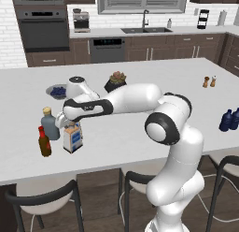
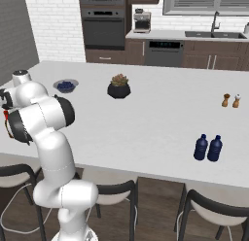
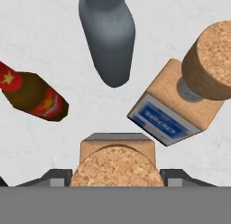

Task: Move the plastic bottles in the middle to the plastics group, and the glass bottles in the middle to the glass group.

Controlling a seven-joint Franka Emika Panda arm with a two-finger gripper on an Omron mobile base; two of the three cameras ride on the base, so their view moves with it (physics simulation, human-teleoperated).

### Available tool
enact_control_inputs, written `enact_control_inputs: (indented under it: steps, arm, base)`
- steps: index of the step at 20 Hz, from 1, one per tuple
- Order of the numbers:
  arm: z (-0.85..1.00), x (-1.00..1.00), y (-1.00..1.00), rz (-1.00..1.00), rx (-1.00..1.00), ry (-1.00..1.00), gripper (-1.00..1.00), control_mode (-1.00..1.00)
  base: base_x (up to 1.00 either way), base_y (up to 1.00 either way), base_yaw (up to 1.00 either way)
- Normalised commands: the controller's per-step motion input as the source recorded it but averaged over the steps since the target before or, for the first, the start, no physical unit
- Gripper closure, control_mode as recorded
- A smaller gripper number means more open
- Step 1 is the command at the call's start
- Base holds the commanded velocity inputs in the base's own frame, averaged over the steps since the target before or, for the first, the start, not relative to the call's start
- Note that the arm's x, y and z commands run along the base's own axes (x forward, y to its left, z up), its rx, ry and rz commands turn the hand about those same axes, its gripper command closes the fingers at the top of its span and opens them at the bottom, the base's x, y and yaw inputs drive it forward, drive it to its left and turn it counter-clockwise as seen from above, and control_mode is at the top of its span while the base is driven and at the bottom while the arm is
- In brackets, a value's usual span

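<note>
- Setting down a glass bottle (image 1: 73, 138) at the glass group, by the look of it: base on or just above the white counter (image 1: 140, 137), at the left end.
- Gripper (image 1: 70, 122) directly over its cork stopper (image 3: 116, 166), one finger (image 3: 58, 177) close against each side; impossible to tell whether clamped or slightly slack.
- Best to confirm the base is flat on the counter before parting the fingers, then open only enough to clear the cork.
- Lift straight up along the bottle's axis; no sideways drift, as a tall flat-sided bottle would probably tip easily.
- Tight surroundings: second labelled glass bottle (image 3: 171, 112) just beside on one side, squat grey-blue bottle (image 3: 108, 38) ahead, brown red-capped bottle (image 3: 34, 99) on the other side, all apart from the one under the hand.
- Worth clearing the neighbouring stoppers before swinging away.
- Two dark blue plastic bottles (image 2: 208, 147) well apart, towards the counter's right end.
</note>
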Motion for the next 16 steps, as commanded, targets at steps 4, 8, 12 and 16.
enact_control_inputs:
  steps: [4, 8, 12, 16]
  arm:
    - [0.11, 0.0, 0.0, 0.0, -0.03, 0.03, -1.0, -1.0]
    - [0.24, 0.06, 0.0, 0.0, -0.11, 0.09, -1.0, -1.0]
    - [0.34, -0.02, -0.17, -0.01, -0.04, 0.04, -1.0, -1.0]
    - [0.21, -0.49, -0.56, -0.03, 0.0, 0.07, -1.0, -1.0]
  base:
    - [0.0, 0.0, 0.0]
    - [0.0, 0.0, 0.0]
    - [0.0, 0.0, 0.0]
    - [0.0, 0.0, 0.0]
